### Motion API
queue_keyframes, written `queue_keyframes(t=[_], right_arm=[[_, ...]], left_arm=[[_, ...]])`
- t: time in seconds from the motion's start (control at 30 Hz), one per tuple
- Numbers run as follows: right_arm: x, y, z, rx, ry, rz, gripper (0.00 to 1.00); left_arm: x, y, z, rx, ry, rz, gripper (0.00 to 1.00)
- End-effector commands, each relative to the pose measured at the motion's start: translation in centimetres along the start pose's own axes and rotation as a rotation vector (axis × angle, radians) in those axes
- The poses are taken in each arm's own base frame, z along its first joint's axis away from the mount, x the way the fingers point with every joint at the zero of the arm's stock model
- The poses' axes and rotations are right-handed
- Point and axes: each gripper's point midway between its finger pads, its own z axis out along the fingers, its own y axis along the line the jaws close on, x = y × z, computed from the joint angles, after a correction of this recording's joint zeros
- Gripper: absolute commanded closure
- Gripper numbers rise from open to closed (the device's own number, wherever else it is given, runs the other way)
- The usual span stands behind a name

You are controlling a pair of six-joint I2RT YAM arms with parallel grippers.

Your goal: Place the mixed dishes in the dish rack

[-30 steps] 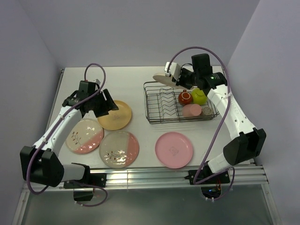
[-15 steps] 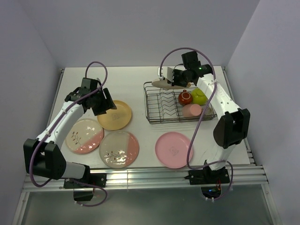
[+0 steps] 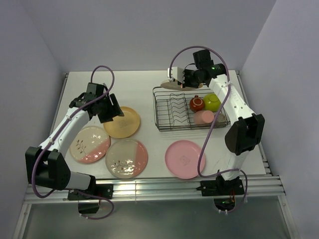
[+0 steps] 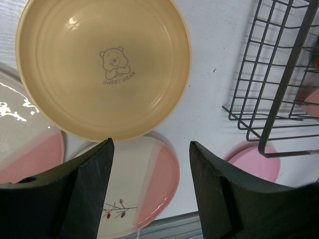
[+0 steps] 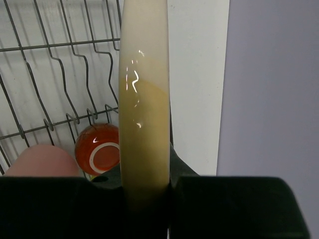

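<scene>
My right gripper (image 3: 185, 79) is shut on the rim of a cream-and-yellow plate (image 3: 172, 85), seen edge-on in the right wrist view (image 5: 144, 99), held over the far edge of the dark wire dish rack (image 3: 164, 107). In the rack sit a dark red mug (image 3: 197, 103), a lime-yellow bowl (image 3: 212, 102) and a salmon-pink tumbler (image 3: 203, 117). My left gripper (image 3: 113, 110) is open above the yellow-orange plate (image 3: 122, 122), which shows a bear print in the left wrist view (image 4: 102, 64). Two cream-and-pink plates (image 3: 89, 144) (image 3: 126, 158) and a pink plate (image 3: 185, 159) lie on the table.
The rack's near corner (image 4: 279, 99) shows at the right of the left wrist view. A purple wall (image 5: 271, 84) stands close behind the rack. The table's metal front rail (image 3: 159, 186) runs along the near edge.
My right gripper has moved the plate only a little, over the rack's far edge. The left gripper has barely moved over the yellow-orange plate.
</scene>
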Motion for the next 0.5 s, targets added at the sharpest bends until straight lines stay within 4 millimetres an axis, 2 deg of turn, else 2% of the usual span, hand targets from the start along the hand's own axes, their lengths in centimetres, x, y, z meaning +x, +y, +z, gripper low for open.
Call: queue_keyframes(t=[0.0,0.03,0.2,0.33,0.47], right_arm=[[-3.4,-4.7,-2.8,0.153,-0.082,-0.087,1.00],[-3.1,-4.4,-2.1,0.133,-0.075,-0.080,1.00],[-3.2,-4.4,-1.4,0.130,-0.092,-0.078,1.00],[-2.4,-3.9,0.3,0.085,-0.082,-0.060,1.00],[-2.3,-3.5,1.0,0.068,-0.093,-0.051,1.00]], left_arm=[[-0.8,-0.6,0.0,0.035,-0.022,0.001,0.32],[-0.8,-0.7,0.0,0.037,-0.022,-0.002,0.32],[-1.0,-0.4,0.1,0.033,-0.023,-0.008,0.32],[-0.9,-0.1,0.2,0.035,-0.019,-0.017,0.32],[-0.8,0.1,0.3,0.034,-0.017,-0.020,0.32]])
